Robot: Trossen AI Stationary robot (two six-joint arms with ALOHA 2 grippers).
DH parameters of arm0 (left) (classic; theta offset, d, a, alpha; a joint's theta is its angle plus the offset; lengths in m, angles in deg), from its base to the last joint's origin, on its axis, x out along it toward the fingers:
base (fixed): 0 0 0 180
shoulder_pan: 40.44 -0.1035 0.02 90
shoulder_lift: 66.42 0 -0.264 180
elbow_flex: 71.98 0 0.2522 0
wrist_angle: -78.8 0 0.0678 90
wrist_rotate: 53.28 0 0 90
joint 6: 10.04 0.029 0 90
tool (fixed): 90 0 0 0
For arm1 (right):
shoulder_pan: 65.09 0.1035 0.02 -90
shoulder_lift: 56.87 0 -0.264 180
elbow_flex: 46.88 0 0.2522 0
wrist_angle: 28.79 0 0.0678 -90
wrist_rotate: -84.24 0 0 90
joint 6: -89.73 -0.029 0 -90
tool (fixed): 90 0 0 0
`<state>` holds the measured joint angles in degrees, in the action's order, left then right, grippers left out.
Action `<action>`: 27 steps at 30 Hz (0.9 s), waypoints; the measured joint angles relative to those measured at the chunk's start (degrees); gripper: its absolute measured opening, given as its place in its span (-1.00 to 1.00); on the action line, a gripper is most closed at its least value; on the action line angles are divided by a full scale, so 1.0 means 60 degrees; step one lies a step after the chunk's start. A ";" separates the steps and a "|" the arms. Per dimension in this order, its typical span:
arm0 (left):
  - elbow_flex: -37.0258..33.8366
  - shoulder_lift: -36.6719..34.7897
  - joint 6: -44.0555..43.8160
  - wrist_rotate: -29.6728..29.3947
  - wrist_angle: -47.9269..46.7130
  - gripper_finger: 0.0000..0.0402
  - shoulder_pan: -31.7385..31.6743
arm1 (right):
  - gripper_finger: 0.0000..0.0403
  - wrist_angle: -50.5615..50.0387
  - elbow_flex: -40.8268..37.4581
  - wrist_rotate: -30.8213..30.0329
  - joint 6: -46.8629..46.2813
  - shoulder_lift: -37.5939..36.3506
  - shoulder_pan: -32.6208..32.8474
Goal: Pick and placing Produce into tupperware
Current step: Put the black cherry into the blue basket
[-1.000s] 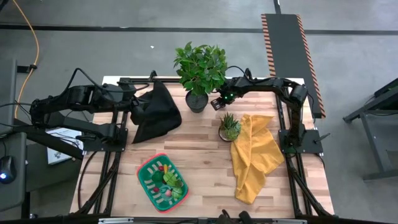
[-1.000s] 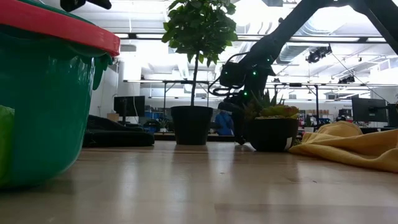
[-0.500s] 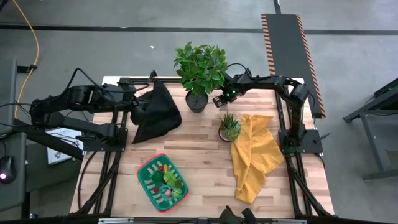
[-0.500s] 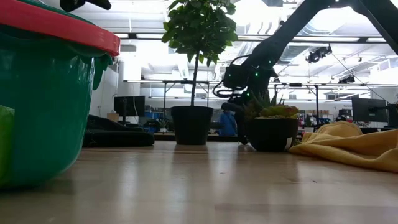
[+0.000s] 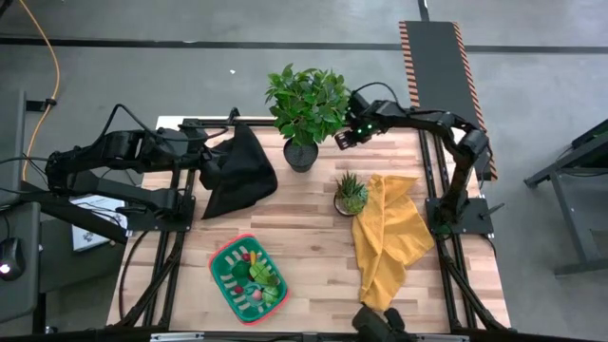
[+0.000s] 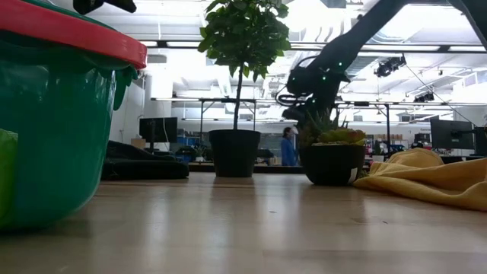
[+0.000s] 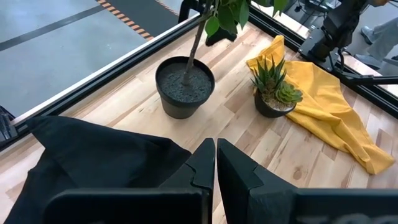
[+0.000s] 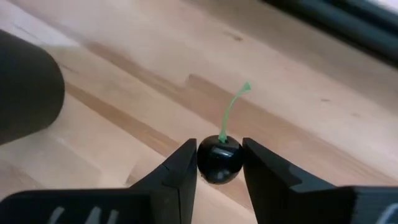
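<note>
The tupperware (image 5: 249,278), green with a red rim, sits near the table's near edge and holds several small toy produce pieces; its wall fills the left of the low view (image 6: 46,114). My right gripper (image 5: 340,141) hangs above the far part of the table beside the leafy plant, shut on a small dark cherry (image 8: 219,160) with a green stem. My left gripper (image 7: 215,163) is shut and stays over the black cloth (image 5: 236,171) at the far left. My right gripper pinches the cherry's round body (image 8: 219,163) between its two fingertips (image 8: 184,167), one on each side. The green stem (image 8: 231,112) sticks out free beyond the fingers. The fingers slant down toward the table, and the cherry is lifted clear of the wood.
A large leafy potted plant (image 5: 304,114) stands at the far middle, close to my right gripper. A small spiky potted plant (image 5: 350,193) stands beside the crumpled yellow cloth (image 5: 388,237). Bare wood lies between the plants and the tupperware. A person (image 6: 288,146) stands in the room behind.
My right gripper has risen from the tabletop beside the leafy plant's pot and moved toward the table's far edge, carrying the cherry up with it. My left arm has kept still.
</note>
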<state>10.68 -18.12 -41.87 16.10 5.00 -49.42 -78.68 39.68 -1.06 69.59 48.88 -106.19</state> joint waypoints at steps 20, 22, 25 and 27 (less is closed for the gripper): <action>0.0000 0.0000 0.0000 -0.0007 0.0005 -0.96 0.0000 | -0.48 -0.0997 0.0000 0.0344 0.0586 -0.2766 -0.0520; 0.0000 -0.0001 0.0000 -0.0007 0.0005 -0.96 -0.0002 | -0.48 -0.1095 0.0000 0.0349 0.0526 -0.3110 -0.0520; 0.0000 0.0002 0.0000 -0.0007 0.0009 -0.96 -0.0001 | -0.48 -0.1209 0.0000 0.0457 0.0357 -0.3625 -0.0514; -0.0002 0.0002 0.0004 -0.0007 0.0009 -0.96 0.0000 | -0.48 -0.1236 0.0000 0.0468 0.0165 -0.3962 -0.0425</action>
<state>10.67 -18.11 -41.85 16.06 5.05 -49.42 -86.10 39.68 1.75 70.58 25.11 -108.74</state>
